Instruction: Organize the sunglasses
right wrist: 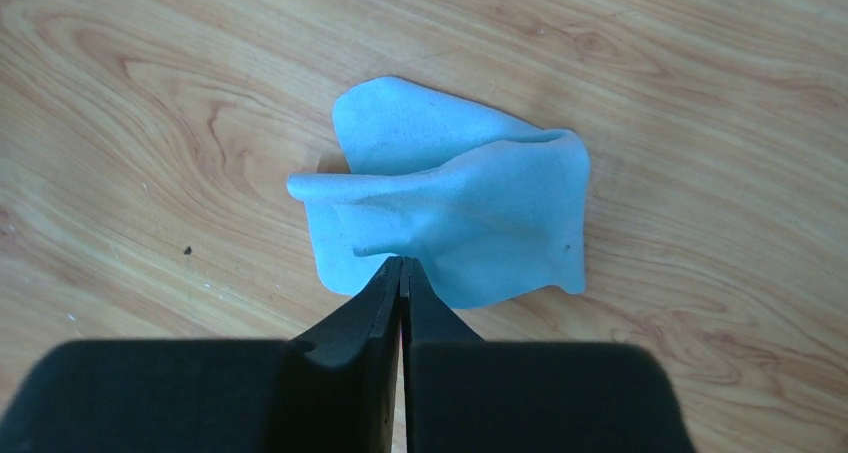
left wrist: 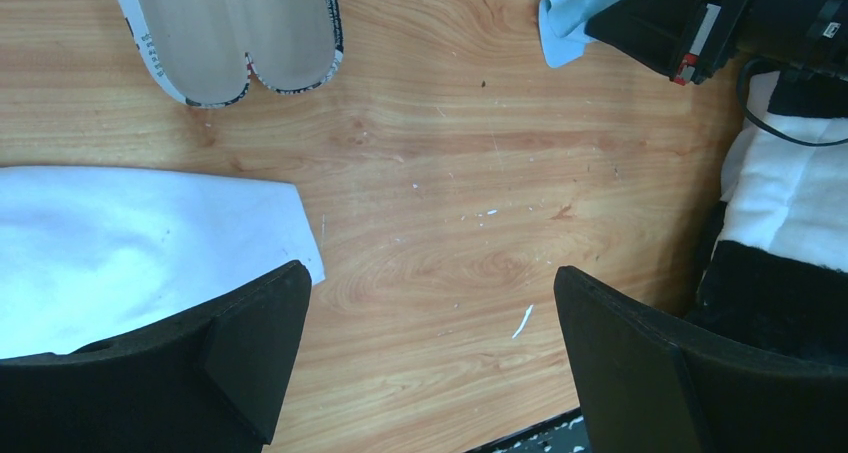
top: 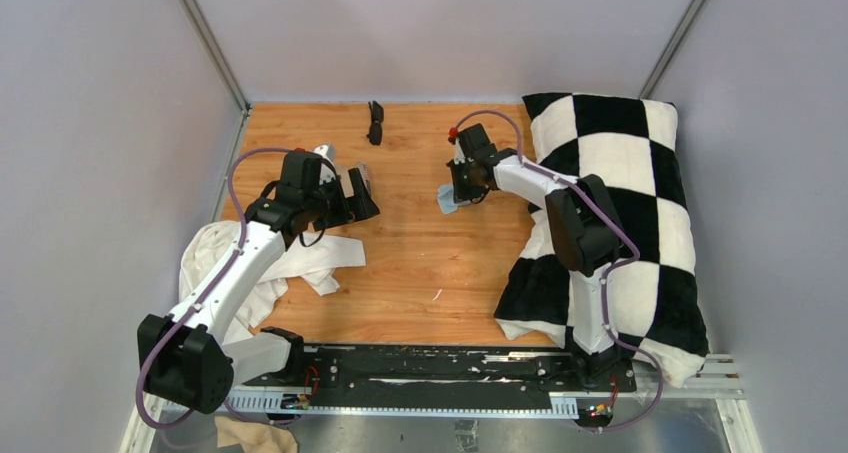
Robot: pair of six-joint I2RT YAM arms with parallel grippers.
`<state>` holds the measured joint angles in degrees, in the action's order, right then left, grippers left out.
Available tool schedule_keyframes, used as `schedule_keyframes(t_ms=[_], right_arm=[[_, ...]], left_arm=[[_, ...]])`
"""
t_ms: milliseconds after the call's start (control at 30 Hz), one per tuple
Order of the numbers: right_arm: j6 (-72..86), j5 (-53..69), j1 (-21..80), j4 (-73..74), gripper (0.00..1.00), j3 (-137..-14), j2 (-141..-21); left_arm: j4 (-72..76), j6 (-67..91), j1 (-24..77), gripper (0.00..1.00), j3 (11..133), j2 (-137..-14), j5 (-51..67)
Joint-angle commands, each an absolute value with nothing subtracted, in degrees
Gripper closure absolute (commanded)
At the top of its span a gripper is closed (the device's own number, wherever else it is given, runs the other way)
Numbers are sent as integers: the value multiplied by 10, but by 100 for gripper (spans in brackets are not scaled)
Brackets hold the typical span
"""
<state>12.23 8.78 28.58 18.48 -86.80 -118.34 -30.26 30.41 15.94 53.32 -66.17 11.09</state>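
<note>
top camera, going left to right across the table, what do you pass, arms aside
white cloth → sunglasses → blue cloth → checkered pillow

1x sunglasses, 1x case, 1x blue cloth, 1x wht cloth, 1x pillow

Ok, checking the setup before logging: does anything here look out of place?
The light-blue cloth is bunched into a fold, its near edge pinched by the right gripper. A white fabric heap sprawls over the table's left edge; the sunglasses lie alone at the far edge, away from the open case.
</note>
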Motion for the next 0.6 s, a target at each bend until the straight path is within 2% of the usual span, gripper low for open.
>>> schedule_keyframes(t_ms=[0,200,367,567], right_arm=[[120,110,291,202,100,-862,-1174],[129,138,291,203,100,-869,-1147],[129,148,291,203,100,-858,-1080],[109,162,292,203,100,-764,-981]], left_arm=[[-295,303,163,0,531,-657,104],[-300,298,163,0,531,-652,92],[-313,281,163,0,552,-662,82],[-307,274,163,0,566,-688,98]])
